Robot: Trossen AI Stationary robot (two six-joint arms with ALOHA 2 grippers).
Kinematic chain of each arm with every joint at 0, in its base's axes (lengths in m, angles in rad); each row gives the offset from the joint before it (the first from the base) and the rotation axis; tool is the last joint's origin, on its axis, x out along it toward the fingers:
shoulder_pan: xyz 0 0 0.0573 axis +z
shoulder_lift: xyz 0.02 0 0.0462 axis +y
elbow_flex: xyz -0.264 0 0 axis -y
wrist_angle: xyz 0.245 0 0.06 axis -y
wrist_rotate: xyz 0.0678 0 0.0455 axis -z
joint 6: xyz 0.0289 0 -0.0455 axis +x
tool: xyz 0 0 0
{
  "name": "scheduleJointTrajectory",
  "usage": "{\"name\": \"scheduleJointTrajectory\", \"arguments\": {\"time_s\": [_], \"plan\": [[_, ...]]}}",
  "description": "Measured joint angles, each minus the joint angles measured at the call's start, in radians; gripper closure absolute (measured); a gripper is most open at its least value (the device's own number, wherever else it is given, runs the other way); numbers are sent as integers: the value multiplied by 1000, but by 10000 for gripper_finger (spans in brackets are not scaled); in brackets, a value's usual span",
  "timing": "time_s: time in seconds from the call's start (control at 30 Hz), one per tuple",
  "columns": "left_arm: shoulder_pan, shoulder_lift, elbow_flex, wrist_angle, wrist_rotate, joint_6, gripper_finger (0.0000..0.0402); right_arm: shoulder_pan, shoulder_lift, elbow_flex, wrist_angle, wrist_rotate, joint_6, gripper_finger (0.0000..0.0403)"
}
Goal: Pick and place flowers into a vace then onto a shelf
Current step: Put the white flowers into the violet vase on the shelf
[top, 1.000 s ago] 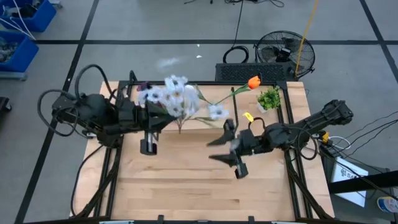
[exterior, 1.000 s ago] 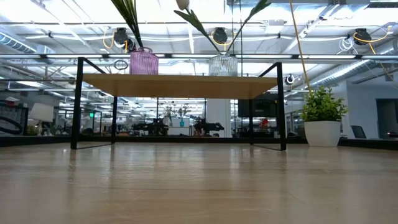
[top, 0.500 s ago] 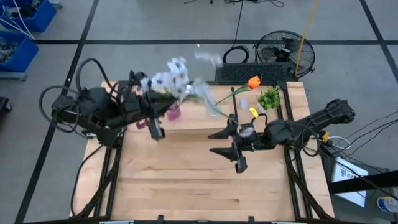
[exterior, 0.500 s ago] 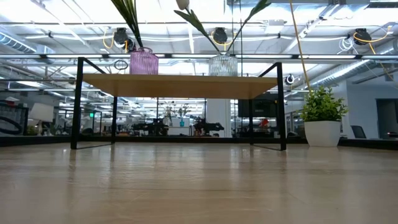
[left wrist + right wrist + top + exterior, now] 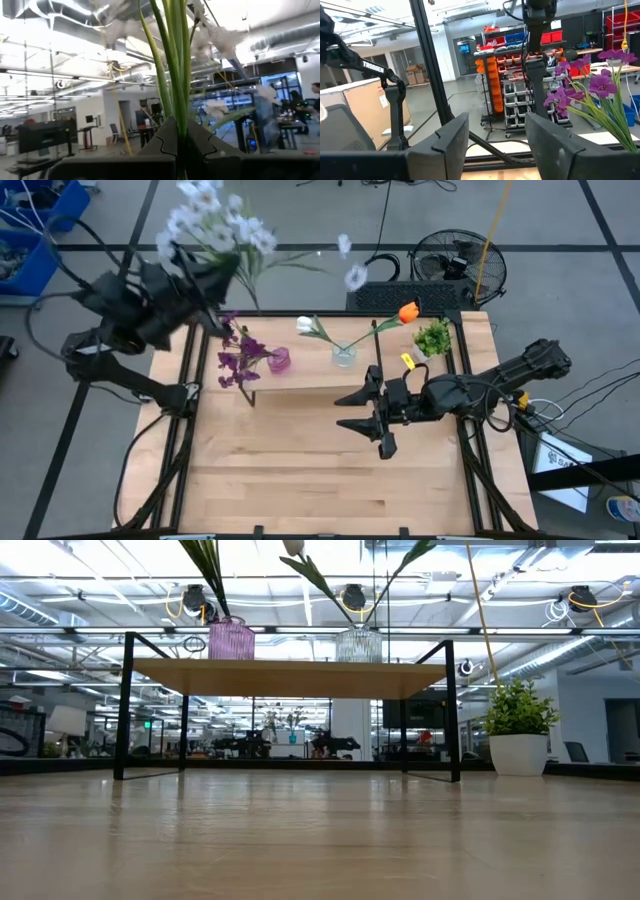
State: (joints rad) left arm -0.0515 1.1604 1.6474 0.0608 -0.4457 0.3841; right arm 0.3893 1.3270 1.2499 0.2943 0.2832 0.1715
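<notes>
The left gripper (image 5: 200, 275) is held high, past the back left corner of the table (image 5: 320, 470). Its fingers (image 5: 165, 142) are pressed together on the green stems of the pale white spray (image 5: 215, 220). In the left wrist view the stems are seen standing up between the two dark fingers, with fuzzy white blooms above.

The right gripper (image 5: 362, 412) is held over the middle of the table, in front of the shelf (image 5: 310, 375). Its fingers (image 5: 451, 137) are about half open, and nothing is held between them.

A pink vase (image 5: 279, 360) is seen on the left part of the shelf, with the dark purple flowers (image 5: 238, 358) in it. A clear vase (image 5: 344, 356) is seen further right on the shelf. The orange tulip (image 5: 407, 312) and the white bud (image 5: 305, 325) seem to be standing in it, though the stems are hard to follow from above. A small potted plant (image 5: 433, 338) is placed by the right end of the shelf.
</notes>
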Motion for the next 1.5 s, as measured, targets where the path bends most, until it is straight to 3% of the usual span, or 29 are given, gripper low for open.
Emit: {"name": "scheduleJointTrajectory", "arguments": {"time_s": [0.23, 0.43, 0.63, 0.9, 1.17, 1.5], "plan": [[136, -51, -1, -106, 65, -58, 394, 0, 0, 0, -1, 0, 0, 218], [341, -89, -1, -130, 171, -166, 394, 0, 0, 0, -1, 1, 0, 218], [518, -105, -73, -169, 512, -388, 394, 0, 0, 0, -1, 1, 0, 219], [528, -108, -335, 45, 596, -542, 394, 0, 0, 0, -1, 2, 0, 220], [528, -168, -477, 90, 622, -613, 394, -1, 0, 0, -1, 3, 0, 220], [508, -162, -641, 350, 629, -653, 394, -3, 0, 0, -1, 3, -3, 220]]}}
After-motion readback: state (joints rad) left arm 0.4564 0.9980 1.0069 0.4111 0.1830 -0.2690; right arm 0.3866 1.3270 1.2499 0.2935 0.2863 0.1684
